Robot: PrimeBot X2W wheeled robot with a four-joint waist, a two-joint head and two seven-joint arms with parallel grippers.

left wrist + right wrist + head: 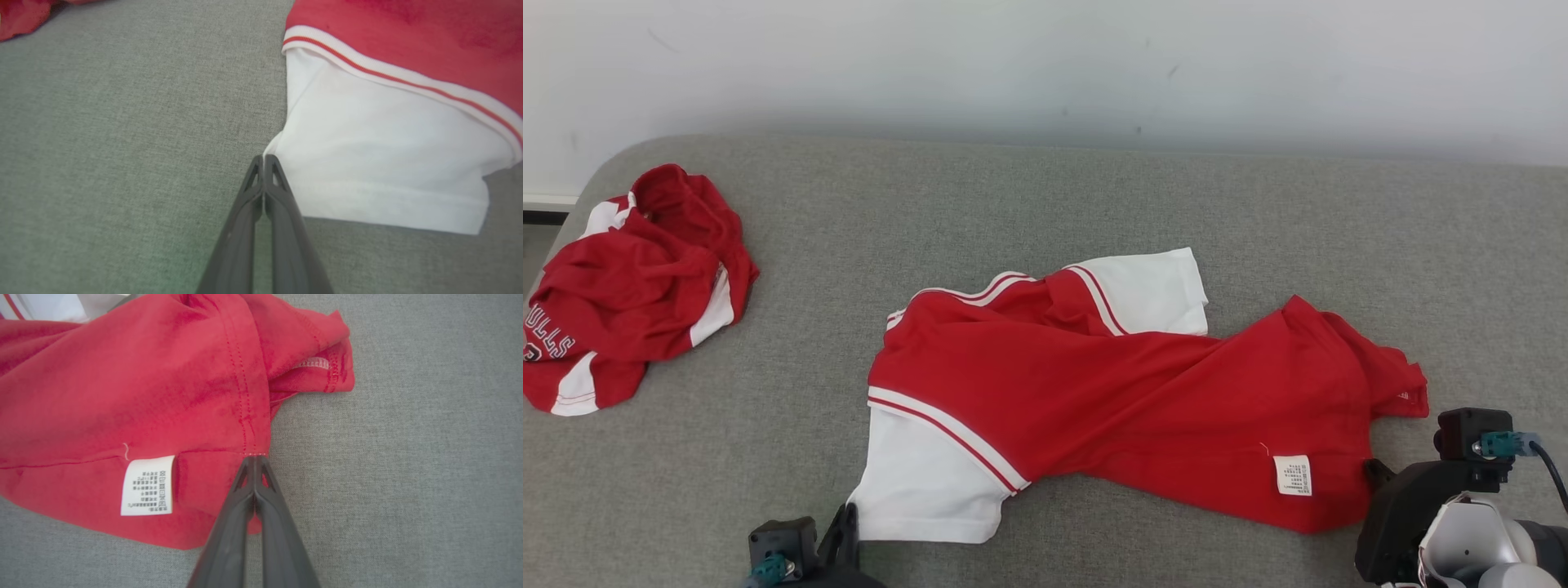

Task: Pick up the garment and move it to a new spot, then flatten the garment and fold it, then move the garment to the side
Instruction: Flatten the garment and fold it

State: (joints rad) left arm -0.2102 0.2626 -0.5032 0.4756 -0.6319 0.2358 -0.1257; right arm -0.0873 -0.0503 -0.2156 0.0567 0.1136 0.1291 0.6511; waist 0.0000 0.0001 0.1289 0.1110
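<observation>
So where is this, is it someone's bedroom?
Probably a plain practice room, not surely a home: a grey woven-fabric cushioned surface against a bare white wall, one red-and-white shirt spread out, a second red-and-white shirt crumpled.

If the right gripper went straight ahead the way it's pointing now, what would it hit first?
The red shirt. The right gripper is shut with its tips at the shirt's stitched edge, apparently pinching it, so it would push into that red cloth first.

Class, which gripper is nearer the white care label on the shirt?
Right. The right gripper is shut on the shirt just beside the label. The left gripper pinches the white sleeve at the far end.
</observation>
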